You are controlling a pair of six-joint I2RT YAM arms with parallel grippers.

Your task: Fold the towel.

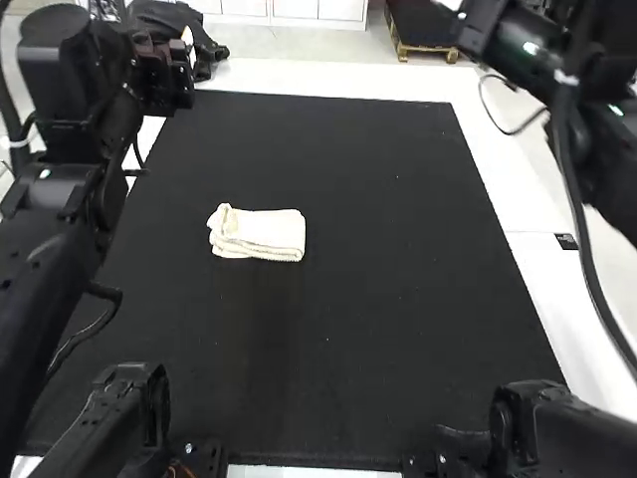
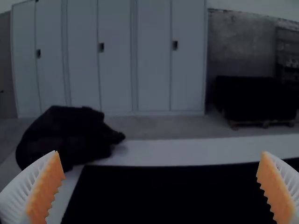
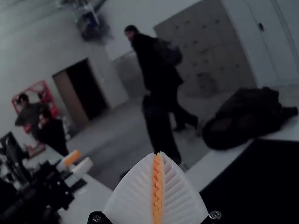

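The cream towel (image 1: 261,233) lies on the black mat left of its middle, folded into a small, layered rectangle with a rounded fold at its left end. Raised over the mat's far left corner, my left gripper (image 1: 167,82) is apart from the towel. My right gripper (image 1: 480,30) is held high beyond the mat's far right corner, also away from the cloth. In the left wrist view the left gripper (image 2: 161,173) is open with nothing between its orange pads. The right gripper (image 3: 158,157) is shut in its wrist view, pads together and holding nothing.
The black mat (image 1: 398,269) covers most of the white table (image 1: 532,239). A dark bag (image 1: 179,25) rests at the far left table edge, close to the left arm. Cables hang in loops from both arms, the right one over the table's right side.
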